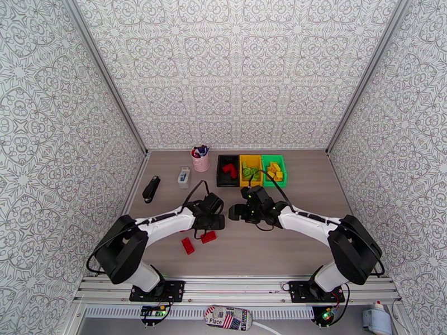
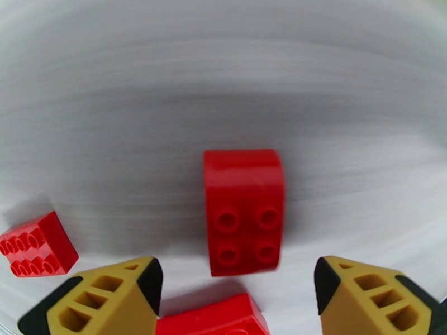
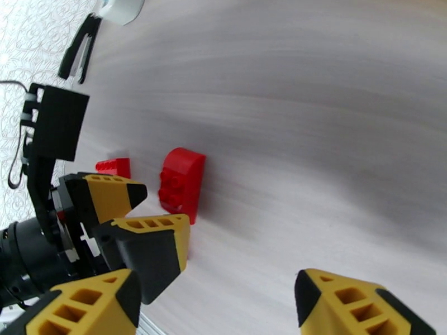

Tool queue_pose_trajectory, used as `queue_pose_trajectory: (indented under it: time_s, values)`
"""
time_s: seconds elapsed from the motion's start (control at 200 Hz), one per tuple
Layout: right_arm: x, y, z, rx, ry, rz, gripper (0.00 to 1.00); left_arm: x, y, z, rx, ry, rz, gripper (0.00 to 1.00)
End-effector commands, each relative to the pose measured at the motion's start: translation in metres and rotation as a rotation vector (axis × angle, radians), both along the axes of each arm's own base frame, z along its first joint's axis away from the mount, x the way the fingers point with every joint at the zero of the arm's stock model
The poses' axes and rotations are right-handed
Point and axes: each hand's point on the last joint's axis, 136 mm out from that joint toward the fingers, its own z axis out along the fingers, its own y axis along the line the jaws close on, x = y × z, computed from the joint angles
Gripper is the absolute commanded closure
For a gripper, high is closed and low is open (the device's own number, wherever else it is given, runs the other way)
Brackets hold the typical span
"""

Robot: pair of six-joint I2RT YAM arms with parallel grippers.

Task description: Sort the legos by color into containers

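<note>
The left tool (image 2: 237, 277) holds its fingers (image 2: 112, 297) spread and pinches nothing. A red brick (image 2: 212, 320) lies beneath it; a red curved-top brick (image 2: 243, 210) stands upright just past the tips, studs toward the tool; a red eight-stud brick (image 2: 36, 252) sits off to one side. The right tool (image 3: 218, 291), also spread and empty, faces the left tool, the curved-top brick ahead of it. Farther along the worktop (image 1: 313, 188), beyond the right tool, three bins stand side by side: the black bin (image 1: 221, 180) with red bricks (image 1: 229, 170), the yellow bin (image 1: 251, 160) with light green bricks (image 1: 247, 173), the green bin (image 1: 274, 159) with yellow bricks (image 1: 275, 172). Farther back from the left tool stand a white-and-blue box (image 1: 184, 177), a pink cup of pens (image 1: 201, 161) and a black oblong object (image 1: 151, 188).
</note>
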Motion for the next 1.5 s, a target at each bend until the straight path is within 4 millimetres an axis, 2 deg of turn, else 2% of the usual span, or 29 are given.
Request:
queue_pose_trajectory:
  time_s: [0.0, 0.42, 0.605, 0.785, 1.055, 1.191, 1.321, 1.491]
  values:
    - [-0.007, -0.015, -0.008, -0.034, 0.009, -0.047, 0.25, 0.002, -0.001, -0.003, 0.034, -0.008, 0.003, 0.29]
    - [-0.019, -0.023, -0.020, -0.035, 0.039, -0.051, 0.27, 0.010, -0.006, -0.006, 0.089, -0.009, -0.015, 0.43]
    - [-0.017, -0.021, -0.019, -0.030, 0.037, -0.050, 0.28, 0.013, -0.007, -0.005, 0.106, -0.010, -0.020, 0.49]
    - [-0.017, -0.020, -0.019, -0.029, 0.039, -0.046, 0.28, 0.013, -0.007, -0.006, 0.107, -0.006, -0.022, 0.59]
    - [-0.017, -0.020, -0.012, -0.022, 0.029, -0.042, 0.28, 0.014, -0.010, -0.005, 0.077, -0.001, -0.020, 0.67]
    - [-0.016, -0.020, -0.008, -0.022, 0.022, -0.039, 0.28, 0.019, -0.015, 0.008, 0.028, -0.015, -0.016, 0.68]
    - [-0.013, -0.019, 0.000, -0.019, 0.007, -0.036, 0.28, 0.031, -0.020, 0.028, -0.053, -0.046, -0.005, 0.68]
    - [-0.002, -0.018, 0.016, 0.005, -0.014, -0.040, 0.28, 0.059, -0.025, 0.060, -0.192, -0.104, 0.018, 0.68]
